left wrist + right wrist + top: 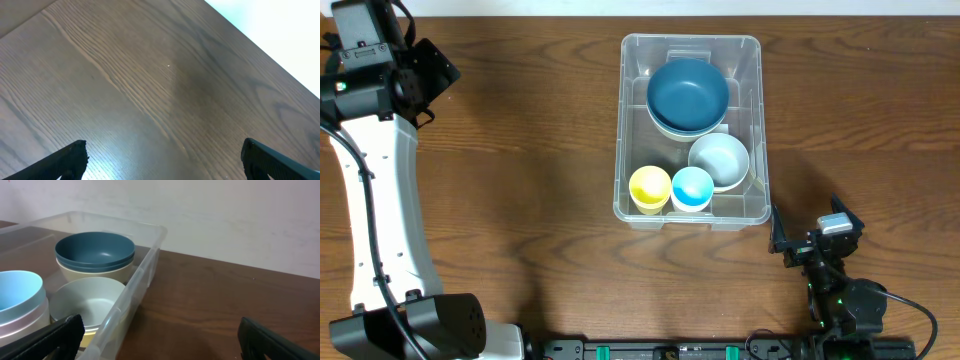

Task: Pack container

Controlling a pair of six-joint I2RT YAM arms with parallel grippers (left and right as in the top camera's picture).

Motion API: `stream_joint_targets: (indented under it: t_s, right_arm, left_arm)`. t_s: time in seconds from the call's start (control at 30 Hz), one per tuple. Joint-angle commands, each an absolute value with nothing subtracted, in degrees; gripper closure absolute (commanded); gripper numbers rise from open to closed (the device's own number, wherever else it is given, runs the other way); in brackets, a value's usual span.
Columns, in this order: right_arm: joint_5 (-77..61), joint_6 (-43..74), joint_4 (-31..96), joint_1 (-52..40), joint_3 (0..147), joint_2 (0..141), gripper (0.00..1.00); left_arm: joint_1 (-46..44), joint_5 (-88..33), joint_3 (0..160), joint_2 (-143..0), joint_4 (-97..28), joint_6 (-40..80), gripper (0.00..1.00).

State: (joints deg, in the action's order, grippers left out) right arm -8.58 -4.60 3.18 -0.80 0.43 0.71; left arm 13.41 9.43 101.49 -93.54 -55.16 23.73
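Wood table [520, 150], container [621, 120] overhead and right wrist only, left gripper [163, 150], right gripper [160, 325] agape

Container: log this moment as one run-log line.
container: holds dark blue bowl, white bowl, yellow cup, light blue cup | left gripper: open, over table | right gripper: open, empty, beside container
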Motion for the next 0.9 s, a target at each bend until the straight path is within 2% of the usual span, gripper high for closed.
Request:
stream_joint_targets:
  t_s: [0.0,0.47,0.67,0.87]
  right_arm:
    - [-9.0,-4.4,3.4,-0.4,0.3,0.3,0.01]
    - [-9.0,-4.4,3.4,-0.4,0.3,0.3,0.01]
    - [-9.0,-4.4,3.4,-0.4,0.3,0.3,0.01]
    - [-9.0,-4.4,3.4,-0.4,0.3,0.3,0.01]
  left_arm:
    - [13.6,10.1,101.8,-93.2,-55.3,22.9,0.02]
    - [13.0,10.1,101.6,-90.5,-55.3,22.9,0.02]
    - [12.5,10.1,101.6,-75.2,-56.2,22.9,0.02]
    - [7.2,10.1,100.0,-55.9,-57.9,22.7,0.02]
